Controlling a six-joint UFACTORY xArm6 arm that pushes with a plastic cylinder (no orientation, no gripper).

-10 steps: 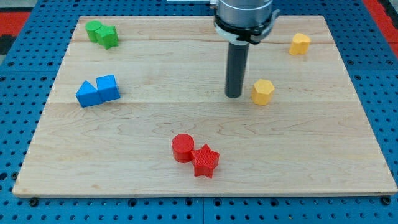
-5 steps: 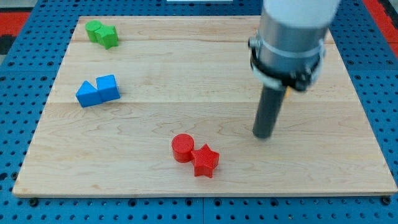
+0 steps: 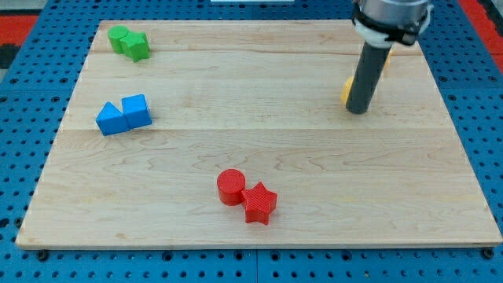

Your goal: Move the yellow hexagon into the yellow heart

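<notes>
My tip (image 3: 358, 110) rests on the worktop (image 3: 259, 149) with the yellow hexagon (image 3: 346, 90) right behind it, only a sliver of yellow showing at the rod's left side. The arm carries no hand at all, just this straight rod, so there is nothing to spread or pinch. The yellow heart (image 3: 387, 58) is almost wholly hidden behind the rod, above and to the right of the hexagon; just a scrap of yellow peeks out.

The risk, as I judge it, is an off-centre push: the tip sits below and slightly right of the hexagon, so the block could slip off to the left rather than travel up-right to the heart. A hard shove could also knock the heart toward the worktop's top-right edge, which seems near it.

Left of the hexagon the wood lies bare for a long way. The red cylinder (image 3: 231, 186) and red star (image 3: 260, 203), the blue blocks (image 3: 124, 114) and the green blocks (image 3: 129, 42) are all well apart from it.
</notes>
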